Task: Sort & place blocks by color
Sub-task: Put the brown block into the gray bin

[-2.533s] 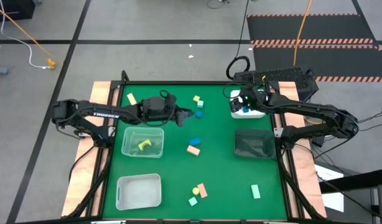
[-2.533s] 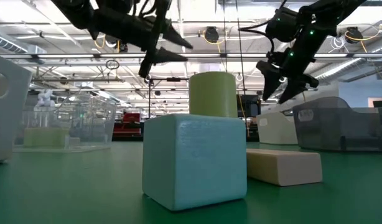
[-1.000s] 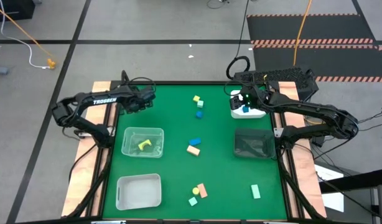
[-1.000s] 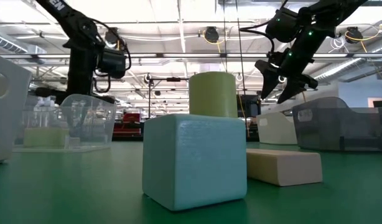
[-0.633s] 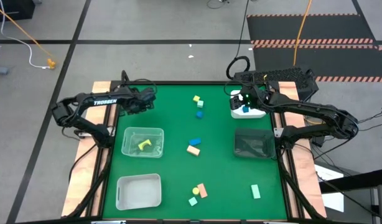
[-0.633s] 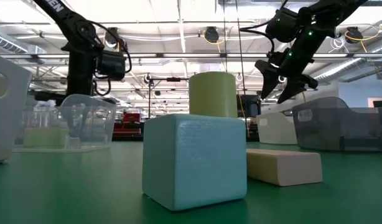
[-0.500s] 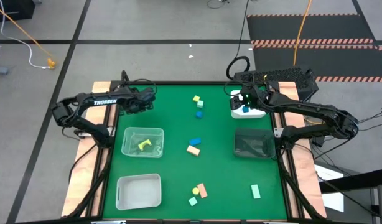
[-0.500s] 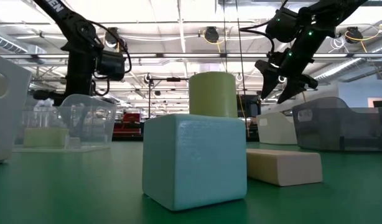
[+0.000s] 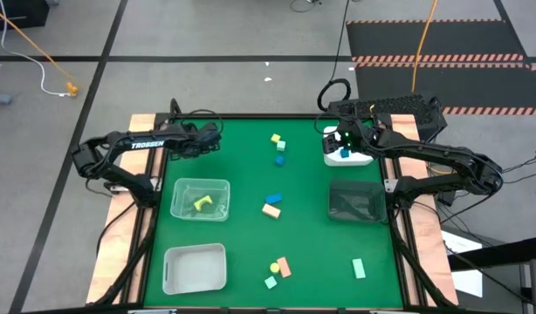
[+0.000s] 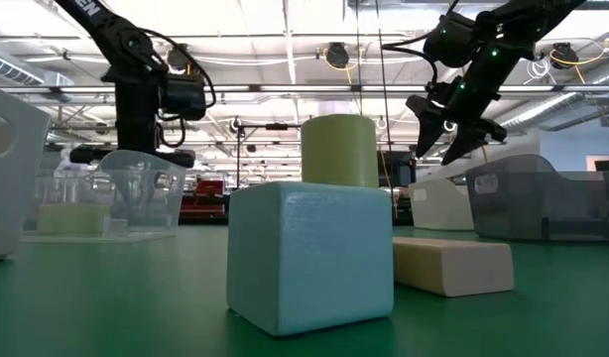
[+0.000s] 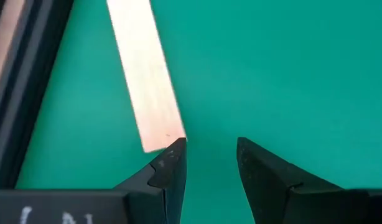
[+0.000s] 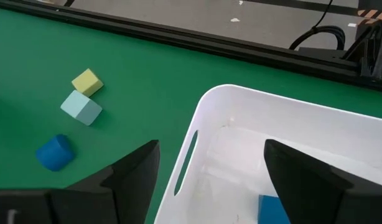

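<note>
Our left gripper [image 11: 209,155], slightly parted and empty, hovers just beside a peach-orange bar block [image 11: 144,74]; our right gripper [image 12: 209,168], wide open and empty, hangs over a white plastic tub [image 12: 290,124].

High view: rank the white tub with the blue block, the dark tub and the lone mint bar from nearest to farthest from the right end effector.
1. White tub: directly under the right end effector, at the table's far right.
2. Dark tub: right edge, mid-table.
3. Mint bar: near right corner, farthest.
</note>
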